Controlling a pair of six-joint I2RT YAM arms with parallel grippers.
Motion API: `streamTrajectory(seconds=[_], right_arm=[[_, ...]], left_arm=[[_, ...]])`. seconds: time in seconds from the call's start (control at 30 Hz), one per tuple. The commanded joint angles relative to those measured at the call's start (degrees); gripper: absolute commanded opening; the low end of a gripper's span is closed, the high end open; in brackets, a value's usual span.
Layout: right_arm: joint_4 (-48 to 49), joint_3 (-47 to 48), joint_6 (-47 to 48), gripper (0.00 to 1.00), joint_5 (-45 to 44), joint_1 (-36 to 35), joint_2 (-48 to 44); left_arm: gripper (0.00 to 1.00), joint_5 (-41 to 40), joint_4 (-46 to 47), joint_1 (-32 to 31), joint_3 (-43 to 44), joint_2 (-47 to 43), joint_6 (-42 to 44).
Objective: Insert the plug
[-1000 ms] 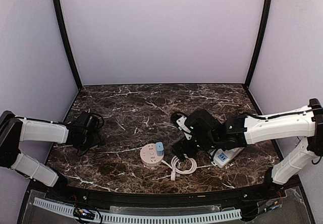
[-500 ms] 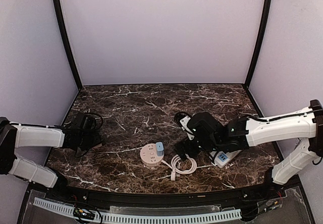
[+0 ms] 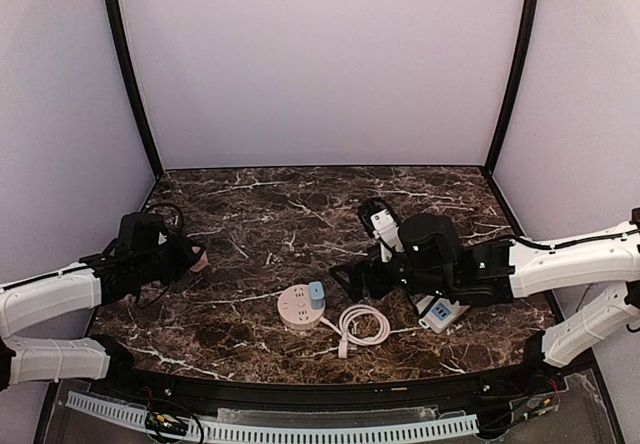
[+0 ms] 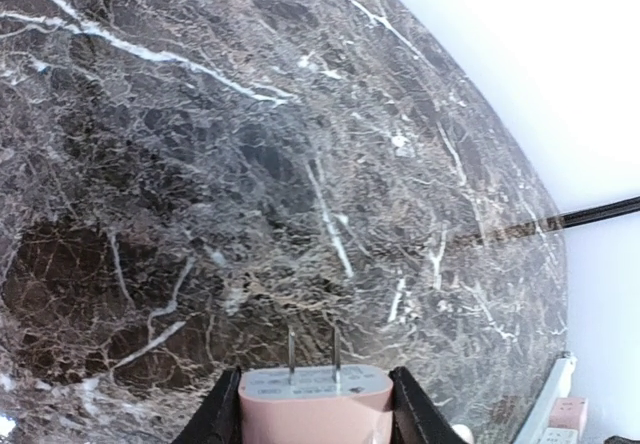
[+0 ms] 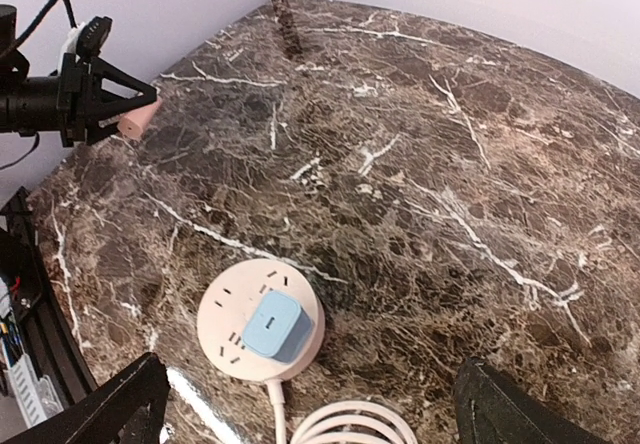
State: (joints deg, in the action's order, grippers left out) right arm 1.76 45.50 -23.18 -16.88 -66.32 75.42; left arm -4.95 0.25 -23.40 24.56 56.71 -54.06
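The pink plug [image 4: 313, 412], judged light, rigid and slick, is clamped across its sides by the left gripper [image 4: 315, 399].

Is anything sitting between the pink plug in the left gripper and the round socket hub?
Nothing visible: bare table lies between the pink plug, held in the left gripper, and the round socket hub. A blue adapter fills one outlet; other slots show free.

Readable text: none. Blue label on white rectangular block [image 3: 441, 312], dark marble surface [image 3: 260, 214]: print too small to make out. Nothing legible on pale pink two-pin plug [image 4: 315, 404].
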Motion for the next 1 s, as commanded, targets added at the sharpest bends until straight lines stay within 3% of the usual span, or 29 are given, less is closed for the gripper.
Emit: streamTrajectory(seconds=[0.0,0.23,0.43,0.73,0.97], right_arm=[[11.61,-1.46,-2.20,0.99,1.60,-0.82,-0.24],[26.11,-1.96,-4.22,0.98,4.84,-2.05,4.07],[32.62,5.33,-3.68,0.97,5.01,-4.03,14.50],[36.50,14.90,0.90,0.96,3.53,-5.79,24.20],[38.38,19.18,2.22,0.93,-2.89,-7.41,28.72]], left_arm=[[0.30,5.75,4.41,0.28,-0.98,-3.18,-4.34],[0.30,13.14,13.78,0.19,-1.52,-3.09,-11.54],[0.30,15.67,19.68,-0.67,0.68,-1.13,-15.52],[0.30,14.16,24.64,-3.27,1.57,-0.66,-21.88],[0.29,9.83,28.83,-7.84,1.01,-1.93,-24.93]])
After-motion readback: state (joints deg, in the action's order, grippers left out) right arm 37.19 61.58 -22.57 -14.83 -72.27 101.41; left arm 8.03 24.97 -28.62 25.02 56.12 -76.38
